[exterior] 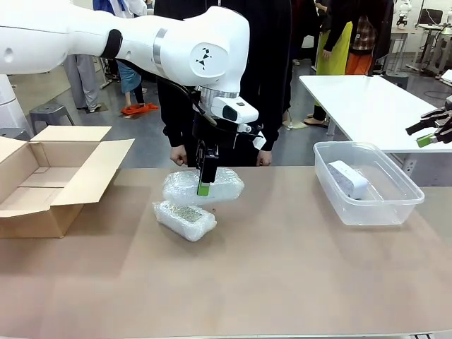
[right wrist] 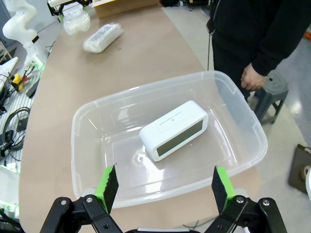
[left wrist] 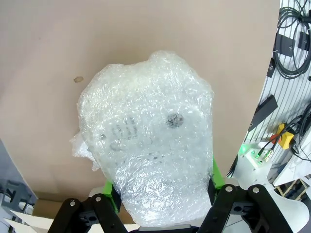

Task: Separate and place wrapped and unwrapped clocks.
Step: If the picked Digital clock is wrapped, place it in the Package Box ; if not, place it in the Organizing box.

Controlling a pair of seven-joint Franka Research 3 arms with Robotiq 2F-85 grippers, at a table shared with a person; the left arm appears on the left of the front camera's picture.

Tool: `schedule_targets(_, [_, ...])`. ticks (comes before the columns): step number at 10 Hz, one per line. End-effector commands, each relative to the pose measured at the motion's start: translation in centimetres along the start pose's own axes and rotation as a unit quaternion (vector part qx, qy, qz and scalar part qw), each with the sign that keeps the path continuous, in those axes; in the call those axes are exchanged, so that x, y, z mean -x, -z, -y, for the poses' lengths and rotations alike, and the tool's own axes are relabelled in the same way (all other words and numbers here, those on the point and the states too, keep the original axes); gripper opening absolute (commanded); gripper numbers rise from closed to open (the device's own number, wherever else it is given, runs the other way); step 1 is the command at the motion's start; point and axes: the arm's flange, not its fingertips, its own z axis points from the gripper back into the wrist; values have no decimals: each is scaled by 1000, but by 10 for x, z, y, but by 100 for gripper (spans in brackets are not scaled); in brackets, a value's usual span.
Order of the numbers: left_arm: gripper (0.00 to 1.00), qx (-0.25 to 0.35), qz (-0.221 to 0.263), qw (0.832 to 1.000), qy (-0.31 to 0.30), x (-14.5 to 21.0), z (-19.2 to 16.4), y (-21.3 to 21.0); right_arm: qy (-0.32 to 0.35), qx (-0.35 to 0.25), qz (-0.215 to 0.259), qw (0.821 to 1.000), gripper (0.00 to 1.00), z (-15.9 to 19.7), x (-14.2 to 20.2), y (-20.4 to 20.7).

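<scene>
Spanning the scene with a wide brown table [exterior: 282, 268], bearing an open brown cardboard box [exterior: 32, 222] at the left end and a clear rectangular plastic tub [exterior: 374, 212] at the right end. Holding a brick-shaped white block in translucent bubble wrap [exterior: 226, 185] above the table's middle, long axis running left to right, partly over a second bubble-wrapped white block [exterior: 185, 219] lying flat nearer the robot. Resting a bare white rounded-rectangular clock [right wrist: 174, 128] inside the tub. Pinching the raised block across its short width with the black, green-padded left gripper [exterior: 204, 185], pads pressing both long sides. Hovering the right gripper [right wrist: 165, 187] off to the right of the tub, jaws spread wide and holding nothing. Probably heading next for the box, lying well apart to the left, on the left arm's own side.
</scene>
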Motion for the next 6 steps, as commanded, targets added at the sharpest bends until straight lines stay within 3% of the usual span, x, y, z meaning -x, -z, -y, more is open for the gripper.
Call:
schedule_targets(1, [42,-2,1,1000,-2,1,2,-2,0,2,0,1000,100,0,0,1])
schedule_targets(6, [42,-2,1,1000,-2,1,2,-2,0,2,0,1000,100,0,0,1])
